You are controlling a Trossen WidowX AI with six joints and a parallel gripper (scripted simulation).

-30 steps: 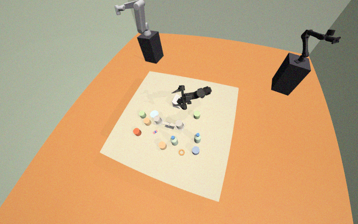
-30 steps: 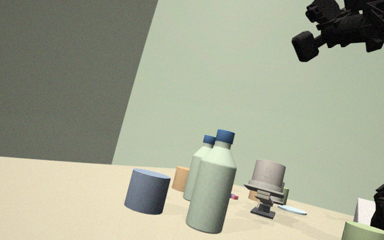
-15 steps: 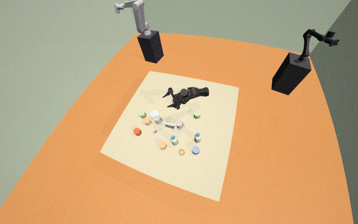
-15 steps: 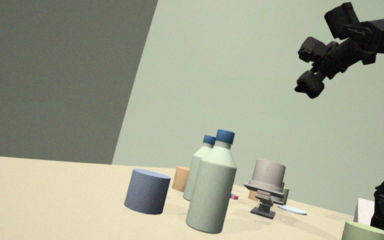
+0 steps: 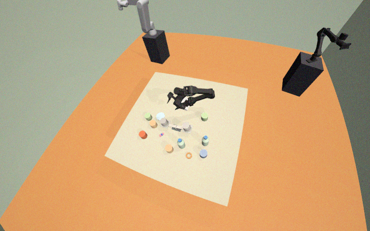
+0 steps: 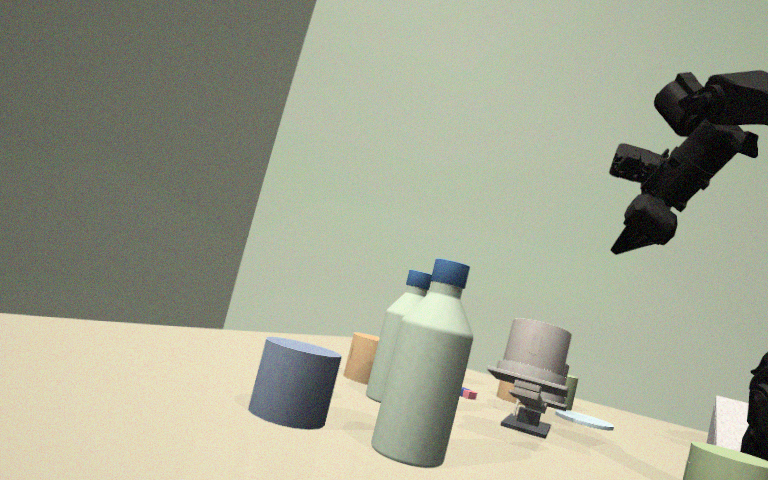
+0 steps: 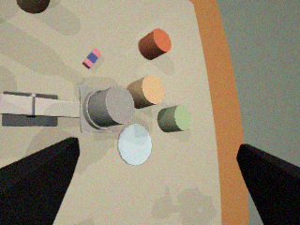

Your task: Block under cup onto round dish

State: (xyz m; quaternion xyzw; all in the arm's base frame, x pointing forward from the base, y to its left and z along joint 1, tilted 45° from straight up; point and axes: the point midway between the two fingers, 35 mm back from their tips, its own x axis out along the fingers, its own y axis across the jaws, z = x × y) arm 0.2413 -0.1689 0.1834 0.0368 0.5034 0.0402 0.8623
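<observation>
two cups (image 5: pixel 164 121) on the balance (image 5: pixel 175 126); tool (image 5: pixel 173 101) spread wide, empty, above them.

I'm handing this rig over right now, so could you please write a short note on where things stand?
Gripper: open, empty, in the air above the dish and the near cup.
Both cups, near and far, sit on the balance ends; neither lifted.
Block: in view.
Done: nothing but the approach.
Left: pick the right cup, lift it, put the block on the dish, let go, move clear.
</observation>
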